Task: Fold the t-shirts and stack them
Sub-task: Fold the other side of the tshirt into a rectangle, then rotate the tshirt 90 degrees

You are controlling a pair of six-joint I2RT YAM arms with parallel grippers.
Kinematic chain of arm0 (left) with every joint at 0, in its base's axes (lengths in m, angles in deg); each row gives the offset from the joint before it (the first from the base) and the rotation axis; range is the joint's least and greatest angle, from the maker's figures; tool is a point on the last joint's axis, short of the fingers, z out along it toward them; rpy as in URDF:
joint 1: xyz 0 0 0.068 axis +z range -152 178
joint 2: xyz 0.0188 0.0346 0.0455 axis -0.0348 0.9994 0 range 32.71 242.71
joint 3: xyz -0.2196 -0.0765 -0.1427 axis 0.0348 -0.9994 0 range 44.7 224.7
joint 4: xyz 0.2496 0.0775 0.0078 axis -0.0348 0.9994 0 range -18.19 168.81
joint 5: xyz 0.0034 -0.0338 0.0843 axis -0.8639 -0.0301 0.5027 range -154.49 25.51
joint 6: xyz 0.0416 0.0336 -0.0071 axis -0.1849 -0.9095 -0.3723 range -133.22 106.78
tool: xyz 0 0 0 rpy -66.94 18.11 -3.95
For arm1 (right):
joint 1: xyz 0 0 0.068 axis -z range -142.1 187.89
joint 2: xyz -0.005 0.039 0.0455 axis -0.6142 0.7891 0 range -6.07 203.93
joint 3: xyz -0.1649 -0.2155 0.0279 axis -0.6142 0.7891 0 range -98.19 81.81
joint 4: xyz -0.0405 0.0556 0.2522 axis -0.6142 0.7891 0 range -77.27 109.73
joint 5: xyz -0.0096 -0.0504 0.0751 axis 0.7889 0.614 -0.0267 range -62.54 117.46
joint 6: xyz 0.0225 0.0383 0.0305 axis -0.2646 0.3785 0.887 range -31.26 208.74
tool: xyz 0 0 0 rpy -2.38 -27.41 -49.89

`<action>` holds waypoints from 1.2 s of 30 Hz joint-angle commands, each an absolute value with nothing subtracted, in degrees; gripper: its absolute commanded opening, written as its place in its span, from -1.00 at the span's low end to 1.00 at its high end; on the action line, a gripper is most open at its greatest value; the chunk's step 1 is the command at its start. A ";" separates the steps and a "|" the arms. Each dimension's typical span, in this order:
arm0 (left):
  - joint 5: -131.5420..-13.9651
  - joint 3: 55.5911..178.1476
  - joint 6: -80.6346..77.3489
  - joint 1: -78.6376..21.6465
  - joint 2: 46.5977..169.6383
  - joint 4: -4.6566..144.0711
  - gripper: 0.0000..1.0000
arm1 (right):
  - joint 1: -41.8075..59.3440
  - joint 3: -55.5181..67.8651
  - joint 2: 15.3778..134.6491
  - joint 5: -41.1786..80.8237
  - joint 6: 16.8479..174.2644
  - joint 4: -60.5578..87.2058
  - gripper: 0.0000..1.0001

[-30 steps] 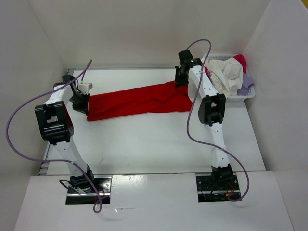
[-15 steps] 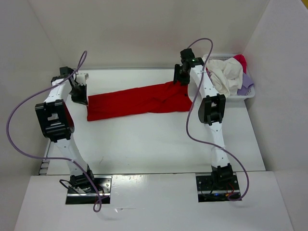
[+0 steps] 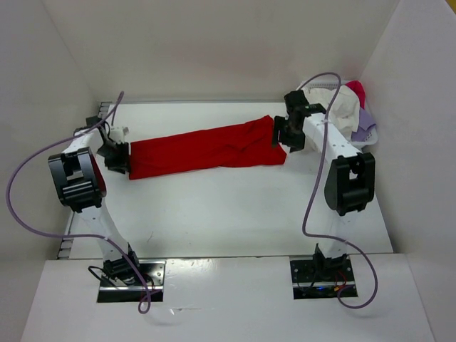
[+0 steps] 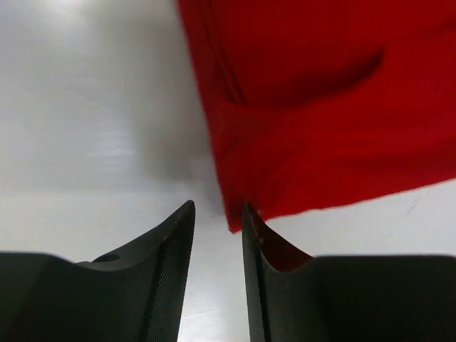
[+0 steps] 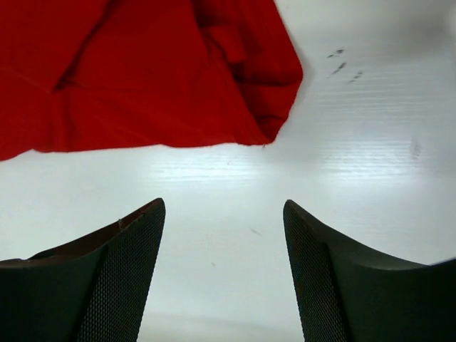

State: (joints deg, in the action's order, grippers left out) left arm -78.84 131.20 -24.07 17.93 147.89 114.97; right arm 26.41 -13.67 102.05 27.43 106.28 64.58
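A red t-shirt [image 3: 206, 149] lies on the white table as a long folded band running left to right. My left gripper [image 3: 120, 158] sits at its left end. In the left wrist view the left gripper [image 4: 217, 210] is open a narrow way, with bare table in the gap and the red t-shirt [image 4: 320, 107] corner just past its tips. My right gripper [image 3: 280, 137] is at the band's right end. The right wrist view has the right gripper [image 5: 224, 206] wide open over bare table, with the red t-shirt [image 5: 142, 71] lying a little ahead of it.
A white mesh basket [image 3: 367, 142] stands at the back right. It holds an off-white shirt [image 3: 342, 107], a pinkish red one [image 3: 356, 91] and a lavender one [image 3: 365, 120]. White walls close in the table on three sides.
Both grippers have opened and let go of the red t-shirt. The right arm has swung right, from the shirt's back edge to its right end. The left gripper rose and came back down.
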 commanded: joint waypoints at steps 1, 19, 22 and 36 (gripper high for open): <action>-80.57 127.24 -26.58 16.99 144.95 116.28 -0.19 | 28.66 -7.41 105.03 24.83 110.71 54.60 0.45; -84.27 127.41 -25.08 12.42 151.45 114.00 -0.97 | 32.45 -2.84 114.17 16.92 113.09 46.83 -0.72; -82.34 126.35 -26.66 12.42 150.93 114.00 -1.00 | 34.64 -0.38 111.19 18.05 113.61 47.45 -1.00; -64.40 108.61 -41.96 15.14 132.83 123.75 -0.82 | 36.05 14.40 99.04 20.70 114.14 50.26 -0.90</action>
State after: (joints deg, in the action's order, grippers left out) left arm -72.00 111.13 -36.40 14.71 135.25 119.38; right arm 34.93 13.60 100.65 16.57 114.08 49.39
